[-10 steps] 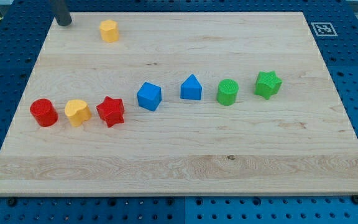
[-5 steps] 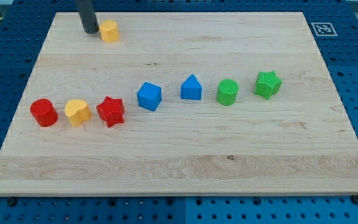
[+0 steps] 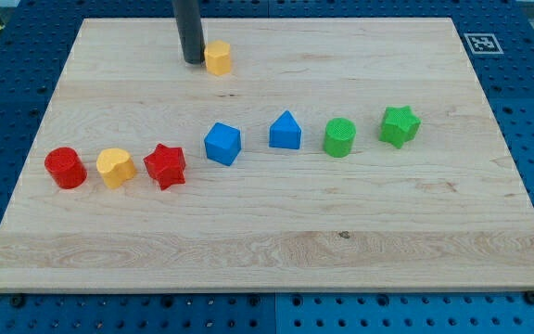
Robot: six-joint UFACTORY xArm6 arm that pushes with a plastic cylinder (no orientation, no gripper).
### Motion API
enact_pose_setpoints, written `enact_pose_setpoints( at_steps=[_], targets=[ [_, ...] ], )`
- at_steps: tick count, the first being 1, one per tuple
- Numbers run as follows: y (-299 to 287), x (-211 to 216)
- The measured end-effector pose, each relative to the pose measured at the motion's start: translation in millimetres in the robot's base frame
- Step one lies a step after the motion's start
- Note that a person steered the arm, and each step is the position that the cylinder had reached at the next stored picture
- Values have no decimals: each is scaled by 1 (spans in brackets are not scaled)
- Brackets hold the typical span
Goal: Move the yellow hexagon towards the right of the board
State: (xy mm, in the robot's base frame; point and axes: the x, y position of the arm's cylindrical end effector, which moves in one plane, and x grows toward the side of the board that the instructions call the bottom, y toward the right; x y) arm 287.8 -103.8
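My rod came down from the view's top edge, dark and almost upright, leaning only slightly. My tip point(image 3: 194, 61) rested on the surface near the view's top, left of centre. Nothing of my arm above the rod showed.

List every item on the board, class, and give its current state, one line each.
My tip: on the board, against the yellow hexagon's left side.
Yellow hexagon: upright, near the view's top.
Red cylinder: upright, leftmost of the row.
Yellow block: between red cylinder and red star.
Red star: flat.
Blue cube: free-standing.
Blue triangle block: free-standing.
Green cylinder: upright.
Green star: rightmost.
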Motion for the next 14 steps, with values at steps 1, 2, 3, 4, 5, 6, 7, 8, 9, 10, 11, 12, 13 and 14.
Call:
enact_pose_setpoints(
  at_steps=[1,2,3,4,5,6,7,8,9,10,11,12,13,14],
  targets=[
    [19,4],
    [39,7],
    [61,7],
    [77,8],
    [94,10],
    [111,10],
    [127,10],
    [143,11],
    [160,11],
    [176,11],
    [191,11],
    [205,11],
    [218,11],
    [232,11]
  ],
)
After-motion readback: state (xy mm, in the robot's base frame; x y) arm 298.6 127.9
